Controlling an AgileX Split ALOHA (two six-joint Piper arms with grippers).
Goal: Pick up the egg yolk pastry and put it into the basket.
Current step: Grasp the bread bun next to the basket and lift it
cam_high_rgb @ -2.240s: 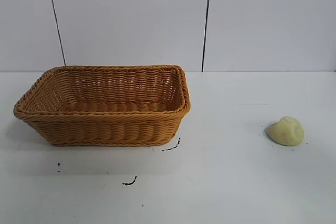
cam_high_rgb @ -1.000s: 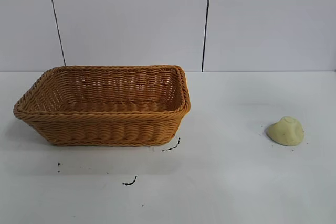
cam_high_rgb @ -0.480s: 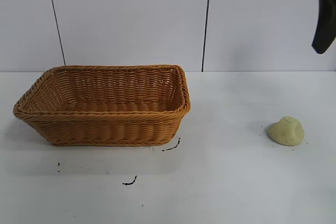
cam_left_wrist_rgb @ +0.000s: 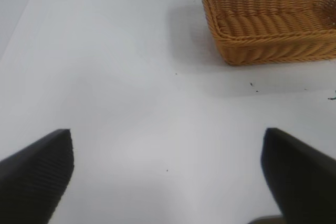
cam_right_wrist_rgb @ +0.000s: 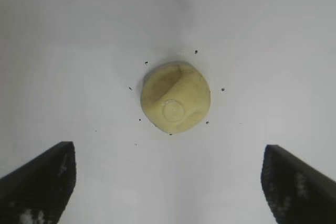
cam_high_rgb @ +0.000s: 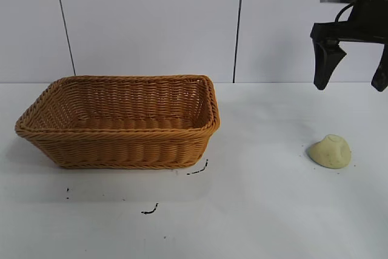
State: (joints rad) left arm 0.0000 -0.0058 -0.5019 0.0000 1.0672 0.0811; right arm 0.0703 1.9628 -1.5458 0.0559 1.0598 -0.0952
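Pale, matte egg yolk pastry (cam_right_wrist_rgb: 176,97) on worktop (cam_high_rgb: 273,198) looks light, crumbly (judging by crumbs around); pinch gently across rounded sides. Right end effector (cam_high_rgb: 351,83) spread wide above it.

You had a white tabletop (cam_high_rgb: 260,210) carrying the basket (cam_high_rgb: 121,122) at its left and the egg yolk pastry (cam_high_rgb: 330,151) well apart at its right. Small dark marks (cam_high_rgb: 197,170), perhaps crumbs or ink, dotted the surface near both.

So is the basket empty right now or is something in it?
Empty as far as shown: the basket shows only bare weave inside, and the egg yolk pastry lies on the table.
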